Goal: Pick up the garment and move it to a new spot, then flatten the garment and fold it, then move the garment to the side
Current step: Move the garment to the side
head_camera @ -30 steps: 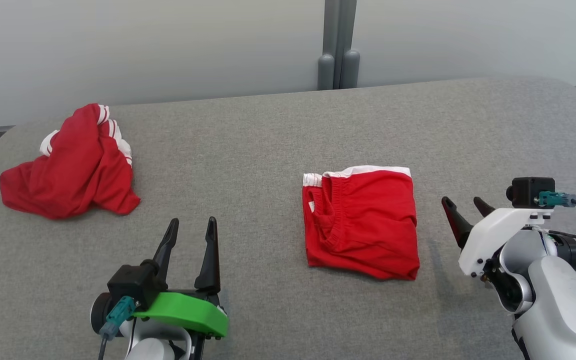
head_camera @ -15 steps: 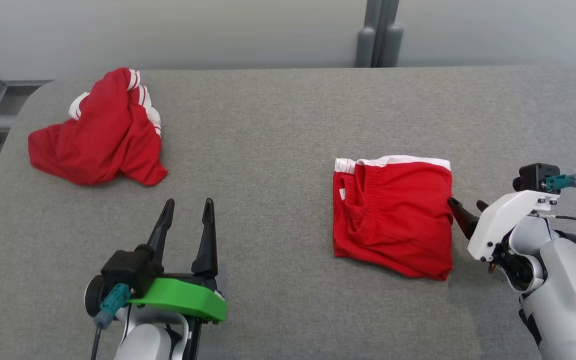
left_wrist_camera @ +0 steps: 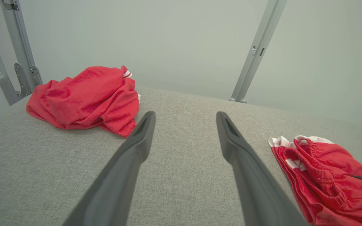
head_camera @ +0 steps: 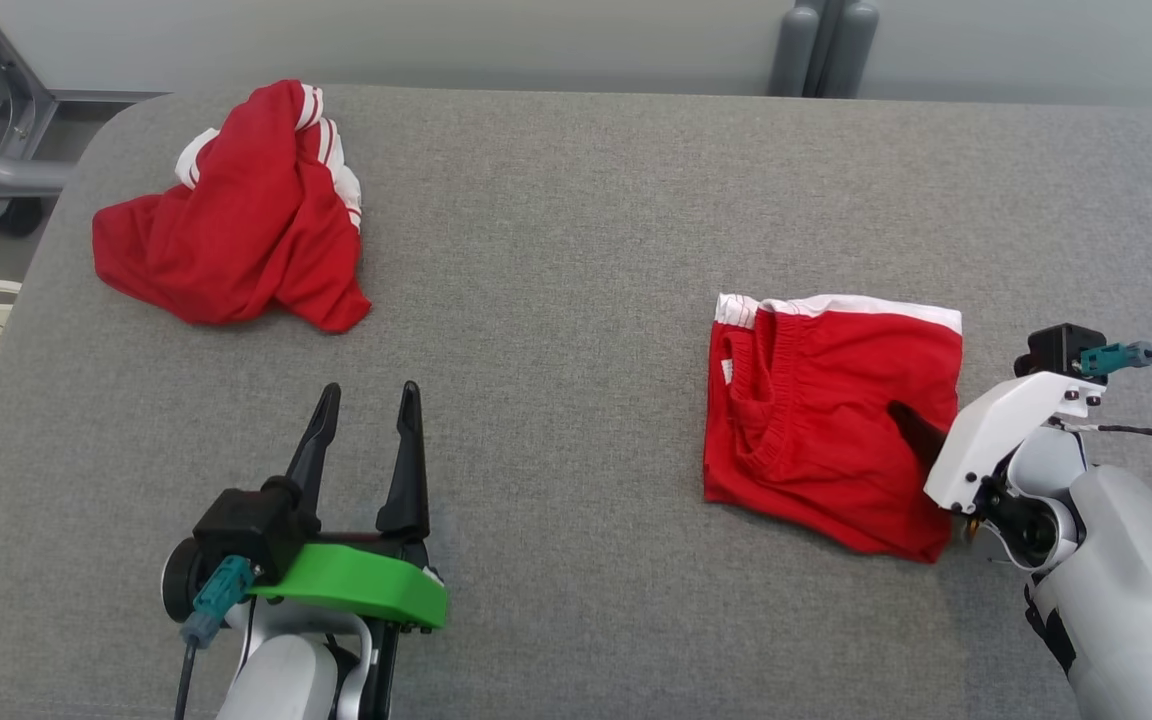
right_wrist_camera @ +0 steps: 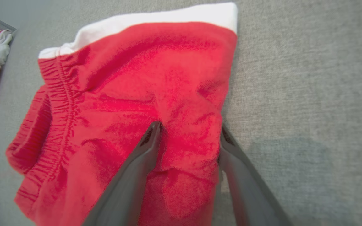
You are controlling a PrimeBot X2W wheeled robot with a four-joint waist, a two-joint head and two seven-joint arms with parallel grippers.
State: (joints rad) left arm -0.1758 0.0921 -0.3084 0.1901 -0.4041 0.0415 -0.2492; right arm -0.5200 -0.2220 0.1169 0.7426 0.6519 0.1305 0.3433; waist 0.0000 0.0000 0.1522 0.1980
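Folded red garment [head_camera: 826, 420] lies flat on the right part of the grey counter [head_camera: 556, 250], with its white band along the far edge and the elastic waist on its left side. It looks folded already, so the step left is probably moving it aside.

Right gripper [right_wrist_camera: 189, 127] is at the garment's right edge with jaws spread, not pinching. One finger rests on top of the cloth, the other sits right at the edge, and a raised ridge of fabric stands between them.

Risks:
- If the jaws catch only that top ridge, the lower layers could stay down and the fold would peel open on the lift.
- A grip on one edge only means the far side hangs or drags on the rough counter cover and unrolls.
- The outer finger is low against the counter and may snag the cover instead of the cloth.

Left gripper [head_camera: 367, 390] hovers with jaws spread and empty, well apart from the garment, so it gives no support. A second, crumpled red garment [head_camera: 236, 220] sits at the far left, well clear.
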